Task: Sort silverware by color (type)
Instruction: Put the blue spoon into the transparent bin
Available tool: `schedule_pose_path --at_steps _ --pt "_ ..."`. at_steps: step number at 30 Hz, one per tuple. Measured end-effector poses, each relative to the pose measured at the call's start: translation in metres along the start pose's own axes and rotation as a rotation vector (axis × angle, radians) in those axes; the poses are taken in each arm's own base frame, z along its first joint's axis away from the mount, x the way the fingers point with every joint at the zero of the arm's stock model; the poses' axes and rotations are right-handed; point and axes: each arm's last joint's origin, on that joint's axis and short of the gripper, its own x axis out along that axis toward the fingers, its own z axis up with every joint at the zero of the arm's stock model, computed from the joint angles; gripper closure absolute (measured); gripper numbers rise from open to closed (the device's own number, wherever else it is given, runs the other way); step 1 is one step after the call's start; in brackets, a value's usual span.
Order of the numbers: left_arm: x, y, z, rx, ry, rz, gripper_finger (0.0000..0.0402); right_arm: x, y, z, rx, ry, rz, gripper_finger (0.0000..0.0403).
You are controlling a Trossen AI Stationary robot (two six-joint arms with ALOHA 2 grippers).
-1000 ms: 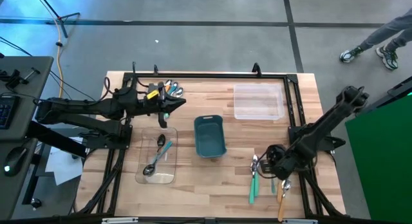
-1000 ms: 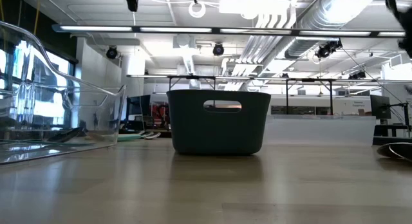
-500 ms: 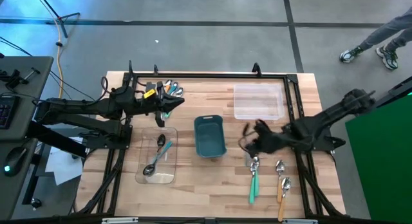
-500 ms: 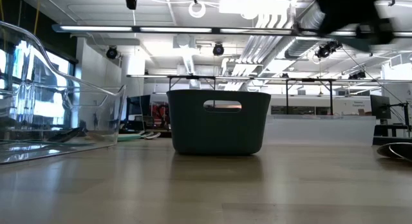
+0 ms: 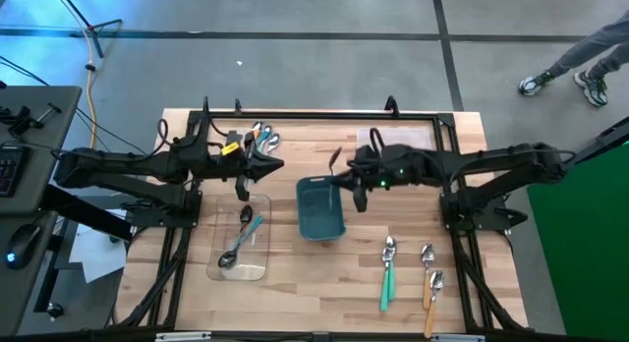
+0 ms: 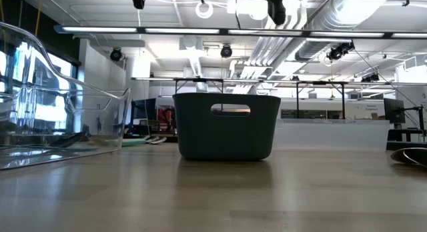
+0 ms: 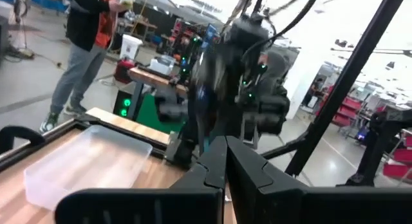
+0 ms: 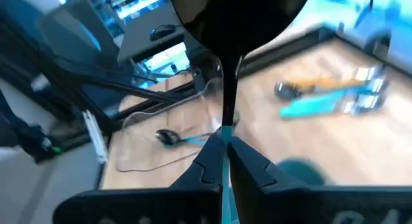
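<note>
Near the middle of the wooden table stands a teal bin, the landmark for everything else; from above, nothing can be seen lying inside it. Just above the bin's far right corner hangs the right gripper, its fingers pressed together on a spoon with a teal handle, whose metal bowl fills the upper part of the right wrist view. Left of the bin sits a clear tray holding two spoons, one dark and one teal-handled, lying crossed. The left gripper hovers beyond that tray, to the far left of the bin, its fingers closed on nothing visible. Just past it, at the table's far edge, lies a small cluster of spoons with orange and teal handles. To the far right of the bin sits a second clear tray, which looks empty. On the bare table to the near right of the bin lie two teal-handled spoons side by side and, to their right, two orange-handled spoons.
</note>
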Motion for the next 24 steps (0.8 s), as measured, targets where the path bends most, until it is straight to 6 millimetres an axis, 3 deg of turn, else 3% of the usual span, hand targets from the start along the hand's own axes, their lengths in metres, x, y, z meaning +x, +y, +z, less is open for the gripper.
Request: schedule_pose_path --at_steps 6,24 --pt "0.013 -0.001 -0.010 0.011 0.020 -0.010 0.0401 -0.008 -0.002 0.029 -0.152 -0.068 -0.019 0.0403" --pt "0.024 0.000 -0.017 0.016 0.024 -0.010 0.0393 -0.007 -0.003 0.035 -0.143 -0.112 0.043 0.0403"
